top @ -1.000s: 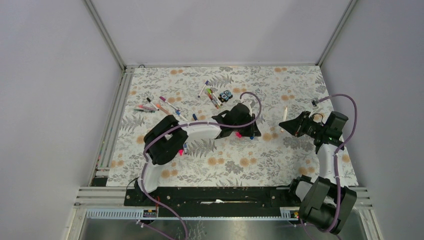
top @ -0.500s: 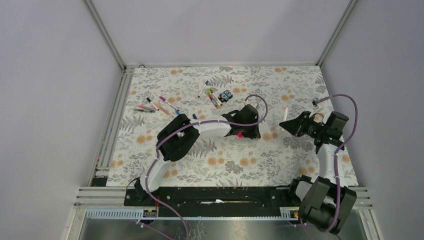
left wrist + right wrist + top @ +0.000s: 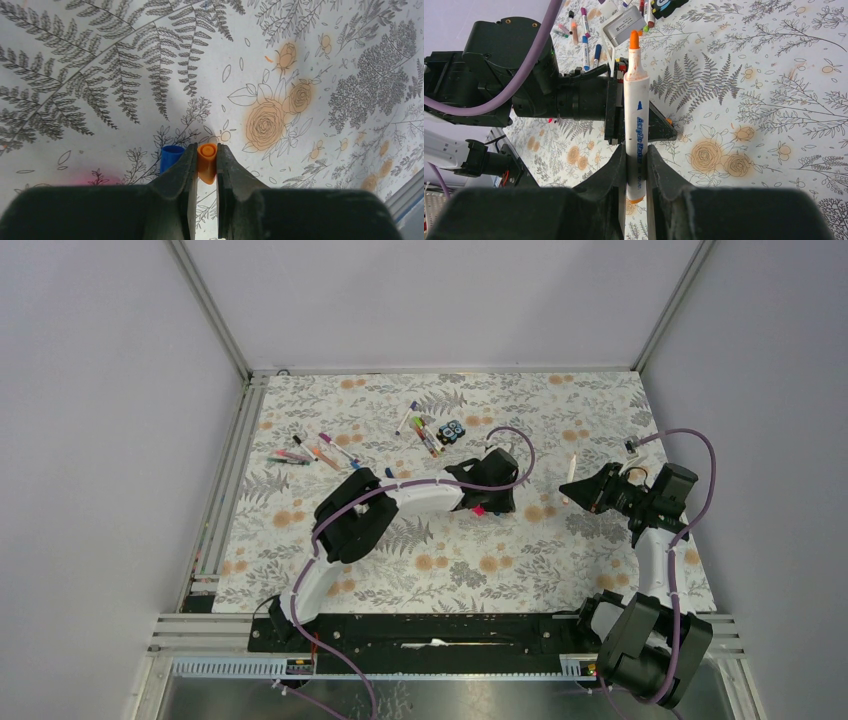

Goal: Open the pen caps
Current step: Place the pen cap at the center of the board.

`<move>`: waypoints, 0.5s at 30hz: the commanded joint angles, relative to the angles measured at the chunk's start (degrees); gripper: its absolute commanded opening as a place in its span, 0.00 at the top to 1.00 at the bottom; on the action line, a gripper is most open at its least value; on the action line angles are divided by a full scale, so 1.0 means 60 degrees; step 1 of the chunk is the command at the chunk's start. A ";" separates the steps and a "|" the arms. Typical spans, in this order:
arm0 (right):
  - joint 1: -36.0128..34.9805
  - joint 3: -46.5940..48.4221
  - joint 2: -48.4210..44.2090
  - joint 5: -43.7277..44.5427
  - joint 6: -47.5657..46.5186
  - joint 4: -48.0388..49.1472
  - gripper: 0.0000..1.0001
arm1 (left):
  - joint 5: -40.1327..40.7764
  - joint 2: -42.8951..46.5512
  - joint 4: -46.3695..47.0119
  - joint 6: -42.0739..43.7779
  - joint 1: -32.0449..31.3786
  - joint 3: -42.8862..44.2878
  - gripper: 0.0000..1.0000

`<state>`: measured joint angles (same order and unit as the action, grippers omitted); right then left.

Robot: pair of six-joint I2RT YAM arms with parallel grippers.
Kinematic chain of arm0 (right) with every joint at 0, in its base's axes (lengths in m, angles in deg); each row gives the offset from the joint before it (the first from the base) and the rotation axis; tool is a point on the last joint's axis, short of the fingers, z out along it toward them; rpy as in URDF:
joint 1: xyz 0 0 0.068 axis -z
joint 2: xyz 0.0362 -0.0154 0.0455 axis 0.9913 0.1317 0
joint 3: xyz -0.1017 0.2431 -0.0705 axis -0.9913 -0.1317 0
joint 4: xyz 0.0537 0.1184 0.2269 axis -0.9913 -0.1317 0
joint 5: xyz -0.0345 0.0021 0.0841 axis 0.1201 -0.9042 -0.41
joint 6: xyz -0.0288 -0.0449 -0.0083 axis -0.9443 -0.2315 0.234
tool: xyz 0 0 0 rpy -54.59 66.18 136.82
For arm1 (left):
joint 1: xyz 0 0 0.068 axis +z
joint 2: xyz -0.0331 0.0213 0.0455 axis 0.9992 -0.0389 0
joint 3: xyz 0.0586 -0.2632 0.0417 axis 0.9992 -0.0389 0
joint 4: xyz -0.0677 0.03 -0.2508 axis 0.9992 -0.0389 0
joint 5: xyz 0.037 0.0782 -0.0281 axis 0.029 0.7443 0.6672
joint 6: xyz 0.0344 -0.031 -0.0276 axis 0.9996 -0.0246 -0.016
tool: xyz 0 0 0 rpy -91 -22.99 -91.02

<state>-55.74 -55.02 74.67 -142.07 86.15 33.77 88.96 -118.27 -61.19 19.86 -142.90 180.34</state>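
My left gripper (image 3: 206, 161) is shut on a small orange pen cap (image 3: 207, 159), held low over the flowered tablecloth. A loose blue cap (image 3: 171, 156) stands just left of its fingers. In the top view this gripper (image 3: 497, 502) is at mid-table, with a pink cap (image 3: 478, 508) beside it. My right gripper (image 3: 636, 160) is shut on a white pen (image 3: 635, 115) whose orange tip is bare and points away from me. From above, that pen (image 3: 570, 470) sticks up from the right gripper (image 3: 574, 490), apart from the left one.
More pens lie in two groups, at the back left (image 3: 310, 452) and back middle (image 3: 425, 432). A small black-and-blue block (image 3: 452, 431) sits next to the middle group. The left arm (image 3: 549, 95) fills the space ahead of the right gripper. Metal rails edge the table.
The left arm's elbow has swung right and its gripper shifted slightly right with the orange cap. The right arm has stayed put with the pen.
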 commanded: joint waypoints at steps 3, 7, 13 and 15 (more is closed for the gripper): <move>0.0080 0.0340 -0.0151 -0.0167 -0.0165 -0.0009 1.00 | 0.0925 0.0280 -0.0681 0.0138 0.0197 0.0136 0.96; 0.0087 0.0340 -0.0133 -0.0167 -0.0169 -0.0008 1.00 | 0.1191 0.0363 -0.0919 0.0201 0.0223 0.0127 0.95; 0.0100 0.0328 -0.0122 -0.0182 -0.0167 -0.0010 1.00 | 0.1404 0.0468 -0.1095 0.0240 0.0218 0.0099 0.92; 0.0106 0.0323 -0.0118 -0.0182 -0.0159 -0.0005 1.00 | 0.1345 0.0482 -0.1095 0.0222 0.0219 0.0119 0.90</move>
<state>-55.47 -55.02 74.67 -142.07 86.15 33.77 94.33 -117.51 -63.92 20.04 -141.94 180.36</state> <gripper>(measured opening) 0.198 0.143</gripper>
